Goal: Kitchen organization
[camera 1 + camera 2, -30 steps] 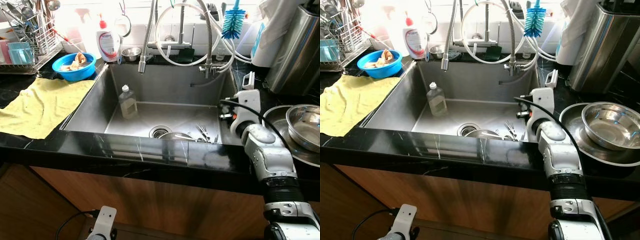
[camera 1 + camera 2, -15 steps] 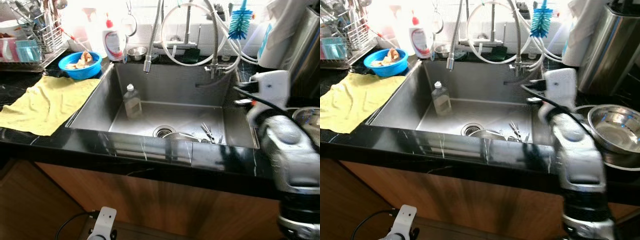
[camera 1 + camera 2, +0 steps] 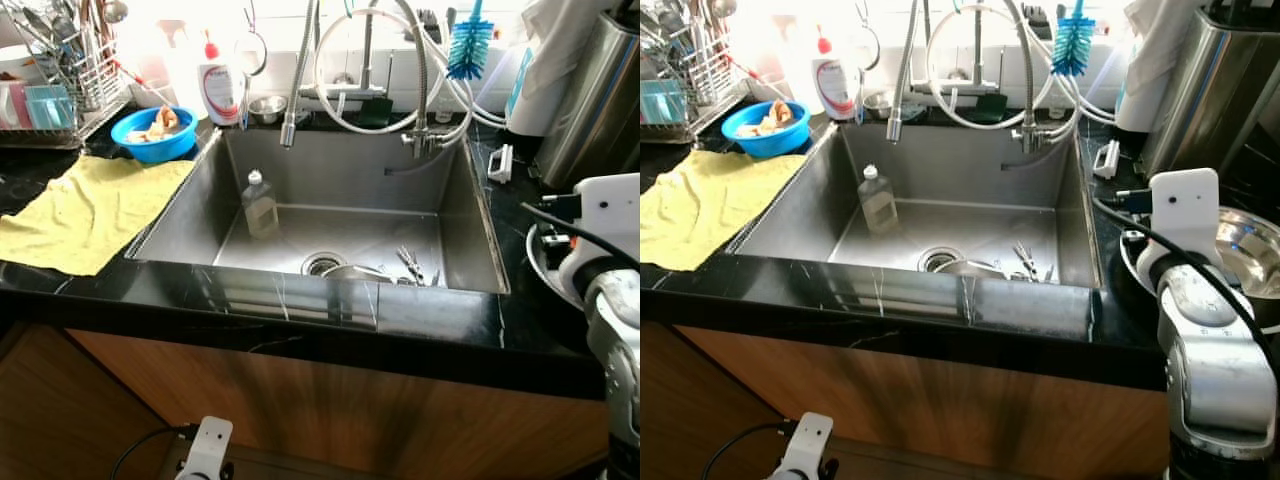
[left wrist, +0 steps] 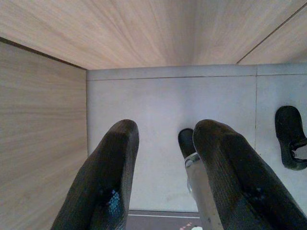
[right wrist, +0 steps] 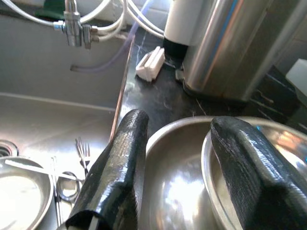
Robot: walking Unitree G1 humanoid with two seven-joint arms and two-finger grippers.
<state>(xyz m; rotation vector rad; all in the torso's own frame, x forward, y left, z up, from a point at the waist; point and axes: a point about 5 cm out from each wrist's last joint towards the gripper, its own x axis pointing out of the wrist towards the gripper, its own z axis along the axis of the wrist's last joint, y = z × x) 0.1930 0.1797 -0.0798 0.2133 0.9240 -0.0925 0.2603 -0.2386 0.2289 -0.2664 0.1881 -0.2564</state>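
My right arm (image 3: 1190,300) reaches over the counter to the right of the steel sink (image 3: 340,170). In the right wrist view my right gripper (image 5: 180,120) is open just above a wide steel dish (image 5: 177,182), with a smaller steel bowl (image 5: 283,143) inside it by one finger. Nothing is between the fingers. In the sink stand a clear soap bottle (image 3: 258,203), a steel plate (image 3: 352,271) by the drain and some forks (image 3: 412,265). My left gripper (image 4: 165,134) hangs open and idle beside the wooden cabinet, above the floor.
A yellow cloth (image 3: 80,210), a blue bowl of scraps (image 3: 153,132) and a dish rack (image 3: 55,70) sit left of the sink. A dish soap bottle (image 3: 218,88), hoses and a blue brush (image 3: 467,45) line the back. A tall steel canister (image 3: 595,100) stands at the far right.
My right arm has swung from the sink's right edge out to the right, over the steel dishes. The head camera shifted slightly. The left arm has not moved.
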